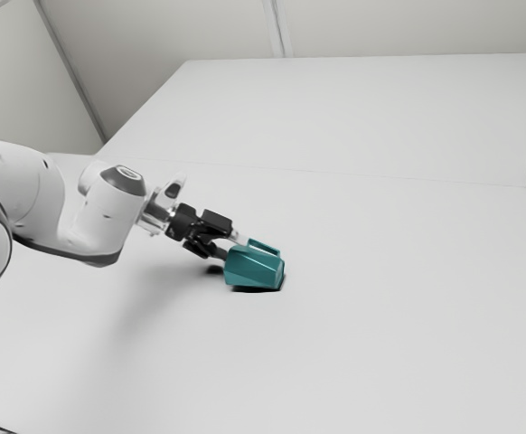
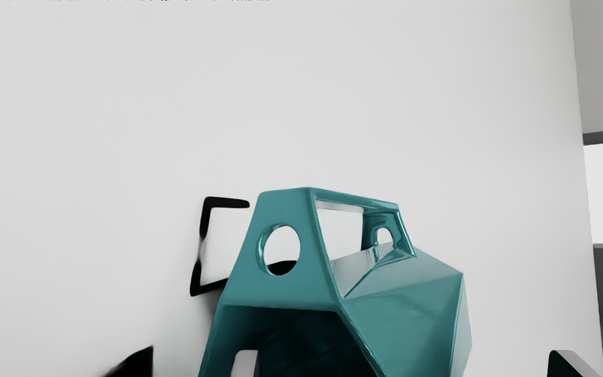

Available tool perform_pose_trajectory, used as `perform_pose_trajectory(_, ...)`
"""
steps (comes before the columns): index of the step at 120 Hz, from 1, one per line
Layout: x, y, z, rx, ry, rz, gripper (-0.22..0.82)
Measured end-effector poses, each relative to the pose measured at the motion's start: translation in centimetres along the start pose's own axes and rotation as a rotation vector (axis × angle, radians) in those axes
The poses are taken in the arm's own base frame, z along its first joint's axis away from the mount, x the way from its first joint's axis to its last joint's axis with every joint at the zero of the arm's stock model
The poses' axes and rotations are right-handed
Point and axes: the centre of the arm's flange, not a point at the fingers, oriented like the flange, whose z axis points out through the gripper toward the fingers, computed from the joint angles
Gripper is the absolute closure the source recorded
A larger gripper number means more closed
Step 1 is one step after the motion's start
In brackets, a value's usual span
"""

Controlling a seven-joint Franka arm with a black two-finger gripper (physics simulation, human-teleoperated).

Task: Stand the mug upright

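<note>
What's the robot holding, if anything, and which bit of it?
Nothing is held: the end effector is open, one fingertip at the mouth of the tipped-over teal mug, the other clear of its side.
</note>
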Motion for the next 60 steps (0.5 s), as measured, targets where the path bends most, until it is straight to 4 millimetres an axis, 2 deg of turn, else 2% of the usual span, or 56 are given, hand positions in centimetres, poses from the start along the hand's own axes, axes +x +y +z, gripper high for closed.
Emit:
perform_pose_trajectory(30, -0.1, 0.0, 1.4, -0.033, 0.013, 0.021, 0.03)
perform_pose_trajectory(60, 0.0, 0.2, 1.4, -0.037, 0.031, 0.047, 0.28)
